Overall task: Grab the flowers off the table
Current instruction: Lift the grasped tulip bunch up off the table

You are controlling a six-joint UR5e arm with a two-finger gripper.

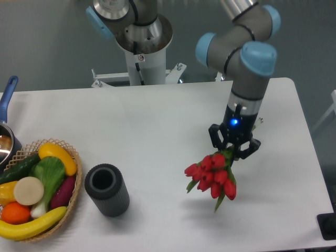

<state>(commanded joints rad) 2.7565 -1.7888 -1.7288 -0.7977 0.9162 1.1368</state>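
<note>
The flowers [211, 174], a bunch of red tulip buds with green leaves, hang above the white table [157, 131] at the right of centre, and their shadow lies on the tabletop below. My gripper [234, 149] is shut on the stem end, just above the buds. The stems themselves are hidden between the black fingers. The buds point down and to the left, away from the wrist.
A dark grey ribbed cylinder [107, 190] stands upright at the front left of centre. A wicker basket [74, 181] of colourful vegetables sits at the left edge. A pan with a blue handle [7, 93] shows behind it. The arm's base [142, 47] rises behind the table.
</note>
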